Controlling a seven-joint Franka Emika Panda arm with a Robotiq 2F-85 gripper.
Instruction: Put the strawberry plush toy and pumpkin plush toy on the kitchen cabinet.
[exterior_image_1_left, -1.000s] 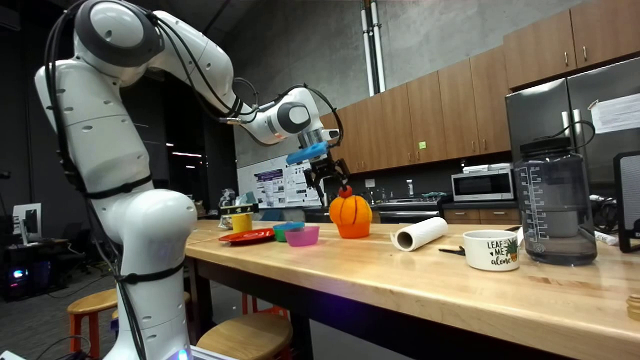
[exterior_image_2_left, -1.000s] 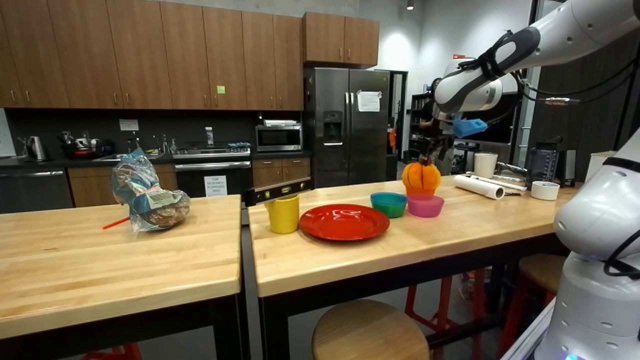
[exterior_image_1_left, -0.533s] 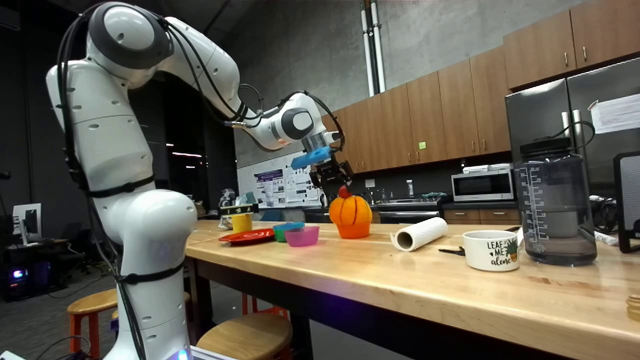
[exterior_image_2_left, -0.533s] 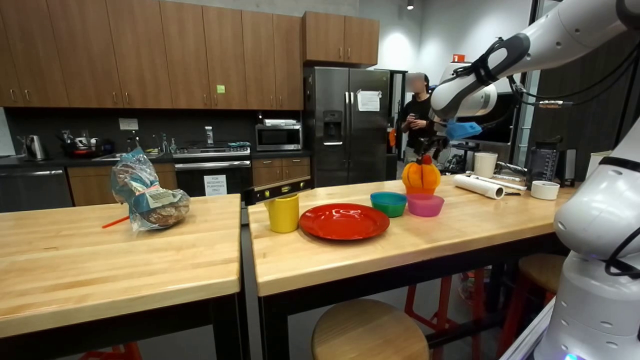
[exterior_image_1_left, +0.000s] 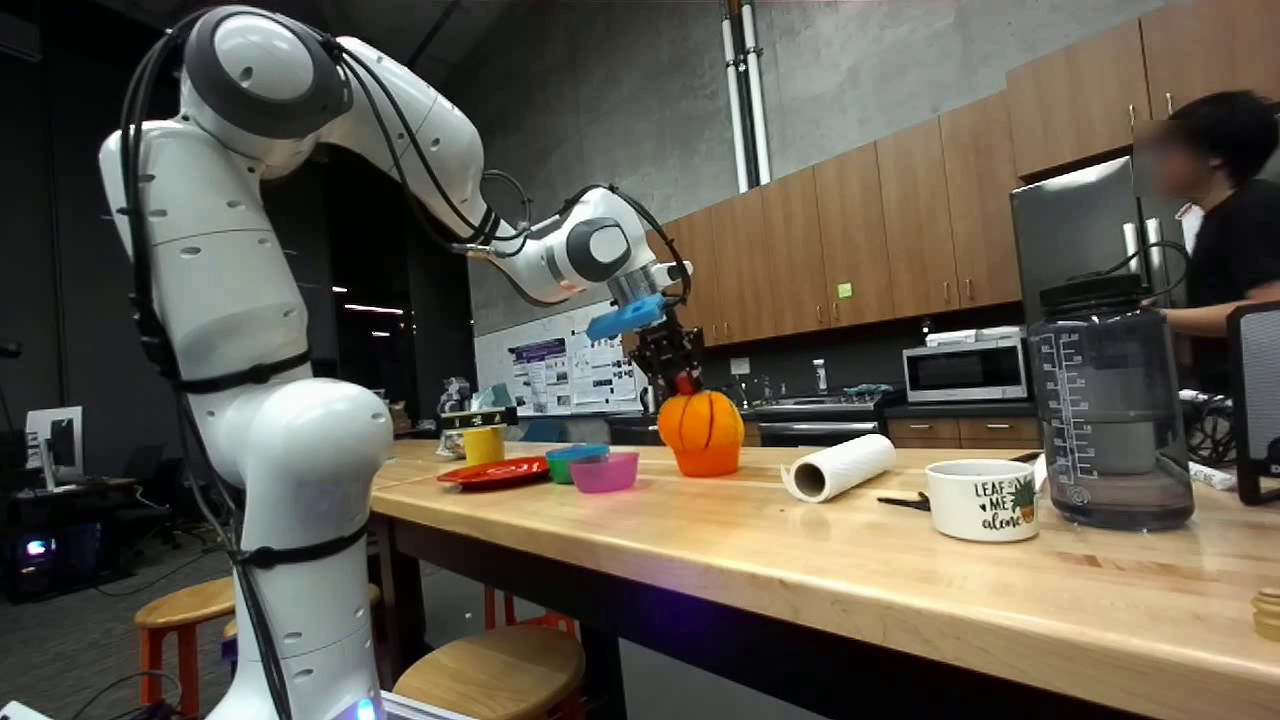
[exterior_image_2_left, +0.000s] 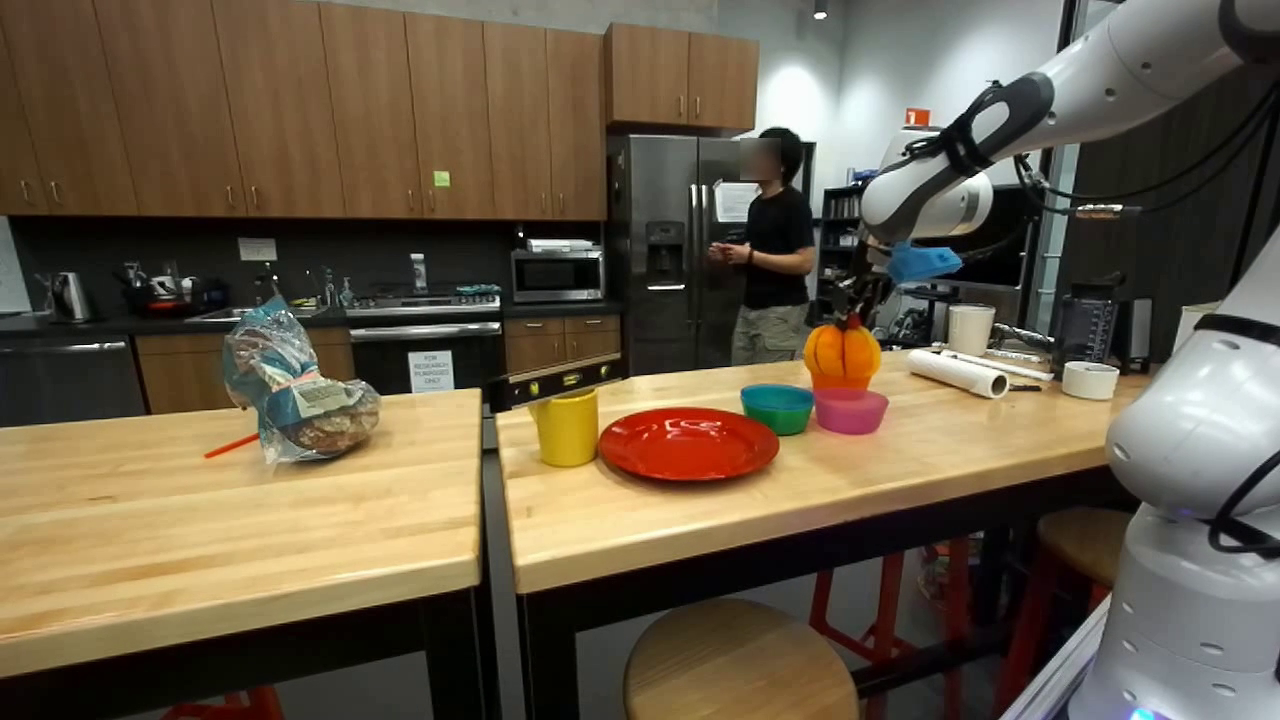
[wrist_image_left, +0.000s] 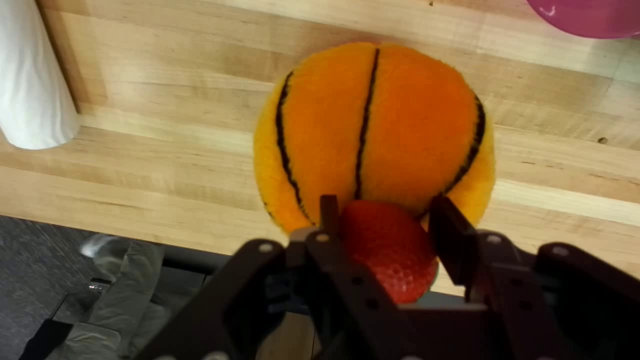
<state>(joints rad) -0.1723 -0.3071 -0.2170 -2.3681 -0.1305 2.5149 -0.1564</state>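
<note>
The red strawberry plush toy (wrist_image_left: 382, 245) sits on top of the round orange pumpkin plush toy (wrist_image_left: 365, 125), pressed close to it. My gripper (wrist_image_left: 384, 202) has its two black fingers (wrist_image_left: 452, 235) on either side of the strawberry, both seeming to touch it. In both exterior views the pumpkin (exterior_image_1_left: 700, 420) rests on a brighter orange, cup-like base (exterior_image_1_left: 708, 461). Only a little of the strawberry (exterior_image_1_left: 685, 383) shows there, below the dark gripper. All of this stands on the pale wooden top of the work table (exterior_image_1_left: 730, 520). The strawberry's side near the left finger is hidden.
A pink bowl (exterior_image_1_left: 605, 473), green bowl (exterior_image_2_left: 778, 410), red plate (exterior_image_2_left: 688, 443) and yellow mug (exterior_image_2_left: 567, 428) stand on one side. A white paper roll (exterior_image_1_left: 840, 468), white cup (exterior_image_1_left: 983, 500) and dark bottle (exterior_image_1_left: 1110, 420) lie on the other. A person (exterior_image_2_left: 775, 245) stands behind.
The gripper has dropped a little onto the strawberry, and its widely spread fingers have drawn in around it. The pumpkin stays put. A person has walked in behind the counter.
</note>
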